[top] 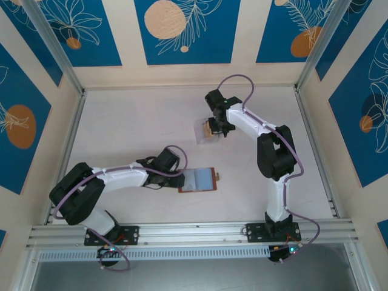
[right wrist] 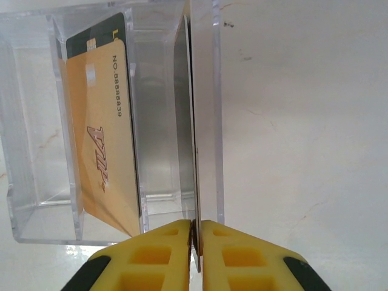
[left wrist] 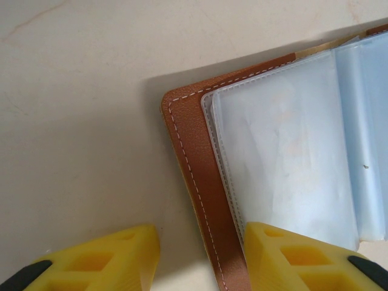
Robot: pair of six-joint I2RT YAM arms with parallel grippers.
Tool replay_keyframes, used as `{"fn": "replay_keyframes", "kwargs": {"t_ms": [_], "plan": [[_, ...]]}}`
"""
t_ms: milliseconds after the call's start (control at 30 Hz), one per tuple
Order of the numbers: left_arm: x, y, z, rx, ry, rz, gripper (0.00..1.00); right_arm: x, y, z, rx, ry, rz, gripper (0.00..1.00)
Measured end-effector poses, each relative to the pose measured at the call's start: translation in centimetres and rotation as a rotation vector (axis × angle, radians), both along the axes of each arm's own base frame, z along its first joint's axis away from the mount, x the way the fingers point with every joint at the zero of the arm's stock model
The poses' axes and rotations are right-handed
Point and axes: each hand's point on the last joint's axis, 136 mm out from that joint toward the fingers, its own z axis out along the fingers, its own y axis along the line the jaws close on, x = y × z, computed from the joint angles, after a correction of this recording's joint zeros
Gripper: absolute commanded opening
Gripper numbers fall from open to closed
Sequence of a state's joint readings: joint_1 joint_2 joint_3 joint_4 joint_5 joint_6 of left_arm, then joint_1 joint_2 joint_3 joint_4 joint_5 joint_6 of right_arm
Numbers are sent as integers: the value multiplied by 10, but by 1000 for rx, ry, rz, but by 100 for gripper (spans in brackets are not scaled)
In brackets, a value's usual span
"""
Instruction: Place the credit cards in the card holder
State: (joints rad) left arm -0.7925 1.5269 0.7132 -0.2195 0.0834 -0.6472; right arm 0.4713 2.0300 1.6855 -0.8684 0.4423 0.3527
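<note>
The card holder [top: 197,180] lies open on the table, a reddish-brown cover [left wrist: 194,157] with clear, grey-blue pocket sleeves [left wrist: 285,145] facing up. My left gripper [left wrist: 201,260] is open over its near left edge, one finger above the bare table and the other above the sleeves. My right gripper [right wrist: 197,242] is shut on a credit card [right wrist: 193,121] seen edge-on, standing in the right slot of a clear plastic box [right wrist: 36,121]. A tan card [right wrist: 106,139] marked VIP leans in the middle slot, with a dark card [right wrist: 97,33] behind it.
The clear box [top: 206,130] stands at the middle back of the pale table, the right gripper [top: 213,128] at it. The left gripper [top: 179,180] sits at the holder's left side. Aluminium rails border the table on both sides and along the near edge.
</note>
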Motion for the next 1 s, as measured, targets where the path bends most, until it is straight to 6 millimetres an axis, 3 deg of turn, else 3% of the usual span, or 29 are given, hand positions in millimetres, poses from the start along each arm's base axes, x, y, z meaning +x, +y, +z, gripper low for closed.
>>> {"fn": "replay_keyframes", "kwargs": {"t_ms": [600,833,1000], "plan": [[0,0,0,0,0,0,43,-8,-3,2,-20,19,-17,12],[0,0,0,0,0,0,43,-9,-3,5,-17,15,-19,3],[0,0,0,0,-1,0,44,-9,-4,21,0,-15,-20,0]]}}
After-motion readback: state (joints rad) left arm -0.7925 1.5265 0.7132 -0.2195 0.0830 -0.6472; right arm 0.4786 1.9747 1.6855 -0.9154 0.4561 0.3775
